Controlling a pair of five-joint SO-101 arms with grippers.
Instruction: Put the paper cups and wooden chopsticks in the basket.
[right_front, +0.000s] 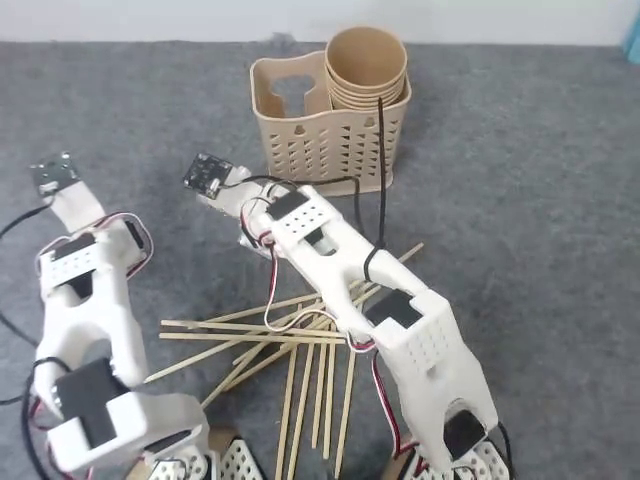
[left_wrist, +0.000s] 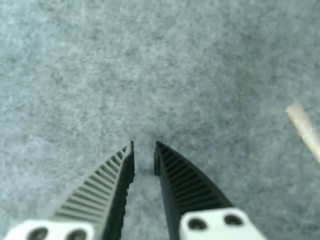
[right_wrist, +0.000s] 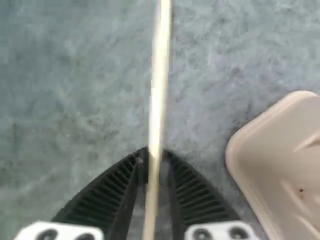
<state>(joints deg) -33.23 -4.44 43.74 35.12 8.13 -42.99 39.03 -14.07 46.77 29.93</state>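
- Currently your right tool (right_wrist: 155, 152) is clamped on a single wooden chopstick (right_wrist: 160, 75). The stick runs straight out past the fingertips and back between the jaws. Both its ends are cut off, so you cannot judge its full length.
- Near that tool, a rounded corner of the basket (right_wrist: 280, 150) comes in from the side, apart from the stick. The rest of the basket is cut off there.
- Seen from above, the basket stands near the far edge of the tabletop (right_front: 540, 200), about midway along it. A nested stack of paper cups (right_front: 366, 60) sits upright in its right compartment. The floor of the other compartment is hidden behind the front wall, so you cannot tell what lies in it.
- Your right arm (right_front: 340, 270) stretches from the near edge toward the basket's front left corner. From above, its wrist and camera board cover the tool, so the grip itself is hidden there. A black cable (right_front: 381, 170) crosses the basket's front.
- Your left tool (left_wrist: 144, 150) hangs over bare grey tabletop, its jaws parted by a narrow gap with nothing between them.
- Off to one side of it is a blurred pale stick end (left_wrist: 305, 130); the rest of that stick is cut off.
- The loose chopsticks (right_front: 285, 338) lie fanned and crossed at the middle of the near edge, between the two arms. The right arm covers part of the pile, so you cannot count them.
- Your left arm (right_front: 85, 300) sits toward the left edge, and from above its wrist hides the tool.
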